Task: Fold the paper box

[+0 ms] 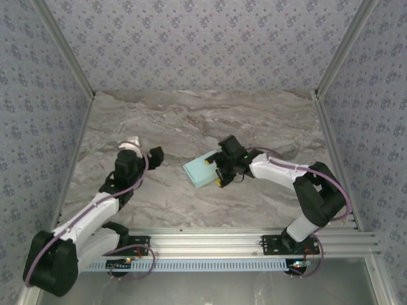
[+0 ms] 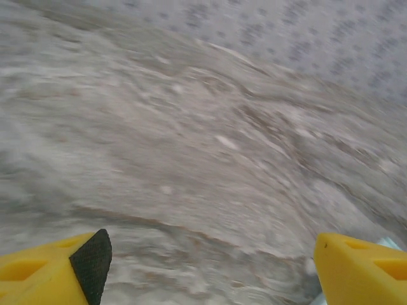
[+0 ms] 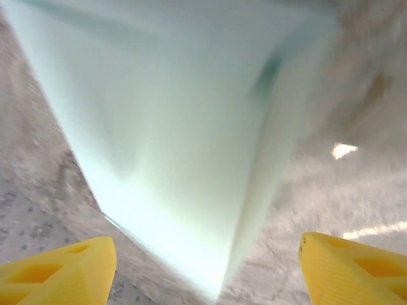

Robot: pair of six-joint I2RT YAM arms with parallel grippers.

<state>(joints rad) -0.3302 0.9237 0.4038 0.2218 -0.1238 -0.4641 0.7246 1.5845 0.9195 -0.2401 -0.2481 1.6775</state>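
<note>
Right gripper (image 3: pixel 208 246): fingers spread wide and pinching nothing. The blurred near edge of the paper box (image 3: pixel 172 127) runs down between them and appears to touch neither.
Paper box, place: a small cyan block on the marbled table (image 1: pixel 191 121), about mid-table, just ahead of the right gripper and to its left in the top view.
Long axis: it seems slanted, the left end nearer the bases; the right end is hidden by the gripper.
Left gripper (image 2: pixel 213 240): fingers spread, with table ahead; the box lies to its right, well apart.
Nearer arm: the right, at the box's right end.
Judgement: the box is probably already folded shut, with both open grippers leaving it to go back to rest.
</note>
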